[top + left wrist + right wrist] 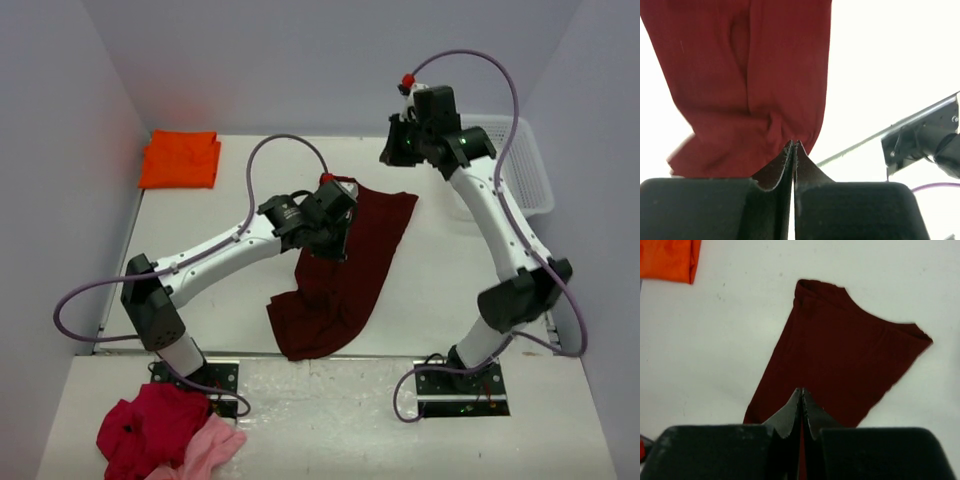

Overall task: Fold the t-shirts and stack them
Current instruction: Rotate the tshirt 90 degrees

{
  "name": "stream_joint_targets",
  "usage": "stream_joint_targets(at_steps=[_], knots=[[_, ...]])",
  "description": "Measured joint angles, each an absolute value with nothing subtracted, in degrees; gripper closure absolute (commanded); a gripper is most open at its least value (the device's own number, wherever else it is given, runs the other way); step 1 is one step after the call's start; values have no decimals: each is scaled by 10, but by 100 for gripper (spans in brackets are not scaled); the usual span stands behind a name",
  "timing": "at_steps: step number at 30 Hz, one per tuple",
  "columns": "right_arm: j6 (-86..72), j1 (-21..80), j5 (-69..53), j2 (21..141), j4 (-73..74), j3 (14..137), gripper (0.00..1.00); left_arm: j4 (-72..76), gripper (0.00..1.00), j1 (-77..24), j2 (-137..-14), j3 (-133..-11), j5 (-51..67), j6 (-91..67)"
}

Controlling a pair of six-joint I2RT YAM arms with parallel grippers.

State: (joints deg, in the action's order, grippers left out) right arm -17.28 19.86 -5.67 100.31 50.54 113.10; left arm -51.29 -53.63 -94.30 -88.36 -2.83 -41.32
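Overhead view: a white worktop (440, 290) walled in by pale panels. The maroon t-shirt (345, 285) lies near the middle, rumpled and partly doubled over, running from the centre toward the near edge. The orange t-shirt (180, 158) sits folded flat in the far left corner, well apart from it. The left gripper (333, 235) reaches in over the upper part of the maroon t-shirt. The right gripper (392, 152) hangs raised beyond the shirt's far right corner, just beside a white basket (525, 165). A crimson garment (145, 430) and a pink garment (215, 448) lie heaped together at the near left, by the left arm's base.

Left wrist view: the left gripper's (794, 146) jaws are pressed fully together. The maroon t-shirt (750, 75) fills the upper left, and its lower edge bunches below the tips, not held by them.

Right wrist view: the right gripper's (801, 391) jaws are closed tight and grip nothing. Below them the maroon t-shirt (840, 355) lies spread on the worktop (730, 350), neckline toward the top. A corner of the orange t-shirt (667, 259) shows at the upper left.
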Motion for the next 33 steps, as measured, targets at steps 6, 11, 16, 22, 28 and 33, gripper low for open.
stream_joint_targets(at_steps=[6,11,16,22,28,33], knots=[[-221,208,-40,728,483,817,100,-486,100,-449,-1078,-1008,33,-319],[-246,245,-43,585,493,685,100,-473,100,-370,-1301,-1185,102,-253],[-262,254,-58,512,487,587,100,-468,100,-338,-1423,-1265,175,-209],[-275,264,-70,517,488,509,100,-419,100,-313,-1444,-1255,270,-199],[-281,279,-68,528,493,520,100,-365,100,-289,-1448,-1225,322,-204],[-287,289,-66,542,493,561,100,-349,100,-268,-1456,-1225,339,-213]])
